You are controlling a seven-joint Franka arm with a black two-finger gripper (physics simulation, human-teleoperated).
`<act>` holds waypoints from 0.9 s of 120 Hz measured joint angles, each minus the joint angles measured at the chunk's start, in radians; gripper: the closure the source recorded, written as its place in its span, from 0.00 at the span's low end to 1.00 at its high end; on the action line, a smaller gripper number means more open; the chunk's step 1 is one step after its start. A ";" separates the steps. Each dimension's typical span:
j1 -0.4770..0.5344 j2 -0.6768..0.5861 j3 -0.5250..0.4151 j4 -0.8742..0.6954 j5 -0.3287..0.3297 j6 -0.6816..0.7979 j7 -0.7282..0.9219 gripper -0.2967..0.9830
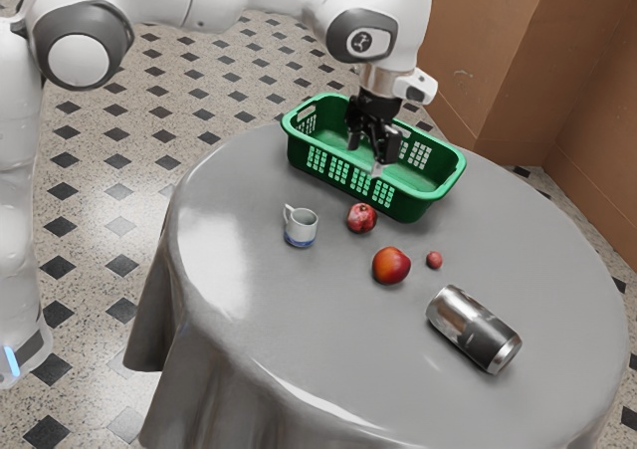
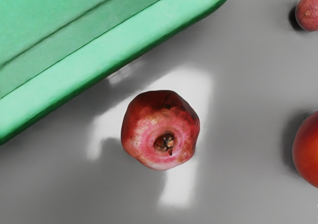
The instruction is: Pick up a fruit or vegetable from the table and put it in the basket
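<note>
Pomegranate [image 1: 361, 218] lay on the bench [image 1: 231, 320], outside the basket [image 1: 298, 148] and just beside its long side, with its crown end up toward the wrist camera. The tool [image 1: 366, 156] hung above the bench by that same long side, overlapping the basket in the exterior view. Its fingers stood apart with nothing gripped between them. In the wrist view the pomegranate was near the middle, and a strip of bare bench parted it from the green rim.

The basket stood upright near the bench's far edge as the exterior view had it. A white mug [image 1: 301, 228] with a blue band at its base stood upright toward the exterior view's left edge of the bench, its handle turned to that side. Nearer the front edge than the pomegranate sat a larger orange-red fruit [image 1: 391, 266], and near it a small pink fruit [image 1: 434, 260], the two apart. A can [image 1: 473, 329] lay on its side in front of them, one end pointing toward the bench's front edge and the exterior view's right.
</note>
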 joint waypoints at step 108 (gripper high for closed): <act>0.008 0.056 0.006 -0.108 -0.026 0.128 -0.147 0.23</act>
